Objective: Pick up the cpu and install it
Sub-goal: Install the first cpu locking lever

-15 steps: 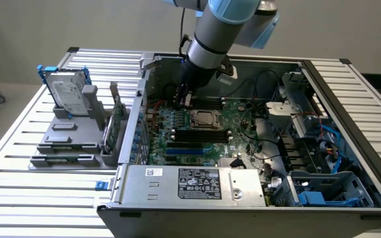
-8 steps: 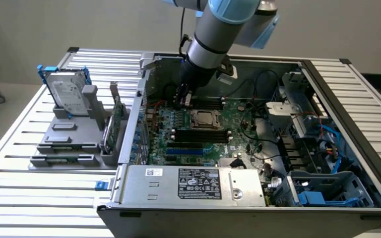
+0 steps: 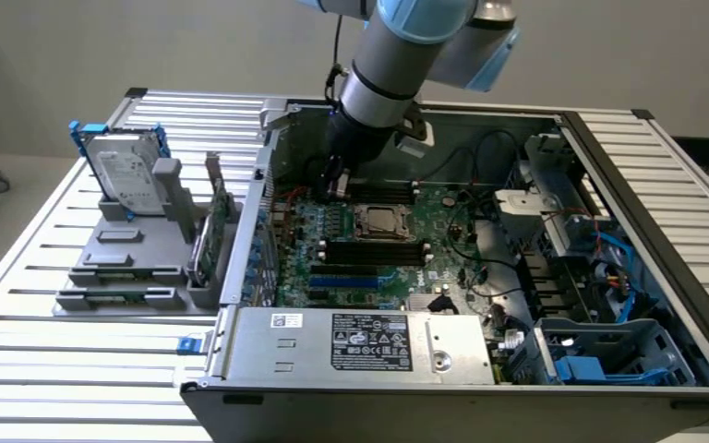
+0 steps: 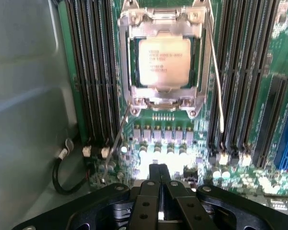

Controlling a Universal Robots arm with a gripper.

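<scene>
The cpu point(image 4: 163, 60), a small square chip with a pale metal top and printed text, lies inside the metal-framed socket point(image 4: 129, 28) of the green board. In the exterior view the cpu point(image 3: 379, 220) sits mid-board inside the open computer case. My gripper point(image 4: 159, 175) hangs over the board a short way from the socket, apart from the chip, its two black fingers pressed together with nothing between them. Seen from outside, the gripper point(image 3: 336, 182) hovers low by the socket's far corner on the exterior view's left. Two thin wire levers point(image 4: 216, 91) stand beside the socket.
Black memory slots point(image 4: 93, 72) flank the socket on both sides. The grey case wall point(image 4: 24, 96) and a black cable point(image 4: 62, 177) are close by. A hard drive in a grey fixture point(image 3: 126, 171) stands outside the case; a power supply point(image 3: 354, 343) and blue drive cage point(image 3: 613, 351) fill the near side.
</scene>
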